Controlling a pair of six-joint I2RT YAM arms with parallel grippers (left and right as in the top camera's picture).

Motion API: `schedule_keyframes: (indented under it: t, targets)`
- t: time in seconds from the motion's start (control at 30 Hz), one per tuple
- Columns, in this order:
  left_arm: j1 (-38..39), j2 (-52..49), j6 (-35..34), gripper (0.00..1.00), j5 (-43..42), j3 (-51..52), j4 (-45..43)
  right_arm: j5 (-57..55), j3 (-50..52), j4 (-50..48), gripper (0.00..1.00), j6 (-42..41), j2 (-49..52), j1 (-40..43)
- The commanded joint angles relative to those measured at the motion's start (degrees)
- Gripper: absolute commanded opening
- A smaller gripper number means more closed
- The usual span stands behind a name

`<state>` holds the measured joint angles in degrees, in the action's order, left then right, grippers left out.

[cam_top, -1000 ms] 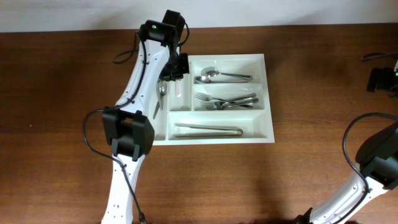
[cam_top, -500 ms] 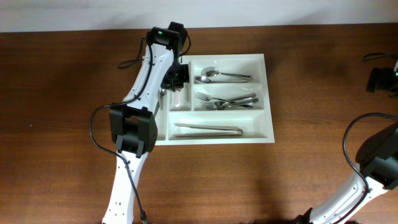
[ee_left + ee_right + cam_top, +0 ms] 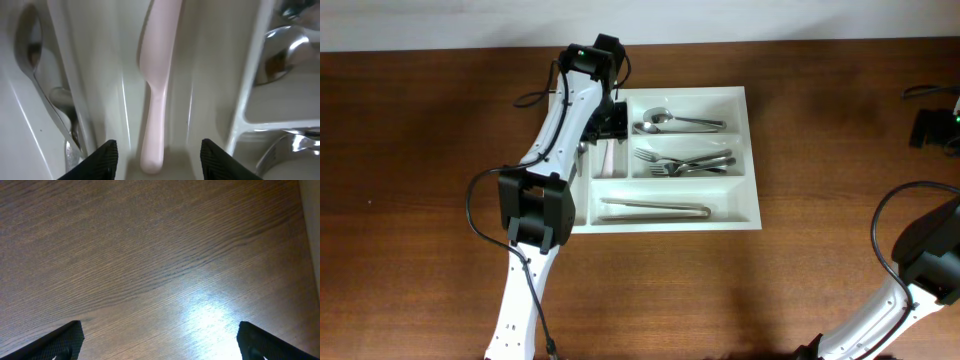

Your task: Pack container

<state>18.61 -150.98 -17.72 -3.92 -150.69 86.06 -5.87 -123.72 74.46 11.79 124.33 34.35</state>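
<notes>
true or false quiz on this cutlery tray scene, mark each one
1. The pink utensil lies in a narrow compartment of the container. True.
2. The left end effector is shut on the pink utensil. False: its fingers stand open either side of it.
3. The tongs lie in the long compartment nearest the robot. True.
4. The forks lie outside the container. False: they are in its middle long compartment.
5. The right end effector holds a spoon. False: it is open and empty over the table.

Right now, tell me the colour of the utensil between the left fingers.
Pale pink utensil; left wrist view.
</notes>
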Motion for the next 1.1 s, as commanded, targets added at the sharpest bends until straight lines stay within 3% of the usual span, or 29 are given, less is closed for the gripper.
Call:
schedule_keyframes:
  t: [0.0,0.23,0.47,0.8,0.93,1.07]
  targets:
    - [-0.8,-0.1,1.3,0.59,0.8,-7.8,0.7,0.5,0.1,-0.1,0.99,-0.2,-1.0,-0.2]
    - [-5.4,0.2,3.9,0.64,5.8,-29.6,9.3,0.5,0.1,-0.1,0.99,-0.2,-1.0,-0.2]
    - [-11.0,9.3,11.8,0.69,9.4,-29.0,10.6,0.5,0.1,-0.1,0.99,-0.2,-1.0,-0.2]
    - [-15.3,21.1,16.1,0.73,9.4,-27.6,10.6,0.6,0.1,-0.1,0.99,-0.2,-1.0,-0.2]
    - [-15.3,26.5,16.3,0.76,9.4,-22.4,10.6,0.5,0.1,-0.1,0.99,-0.2,-1.0,-0.2]
    - [-15.3,34.5,16.5,0.82,9.8,-10.9,10.6,0.5,0.1,-0.1,0.99,-0.2,-1.0,-0.2]
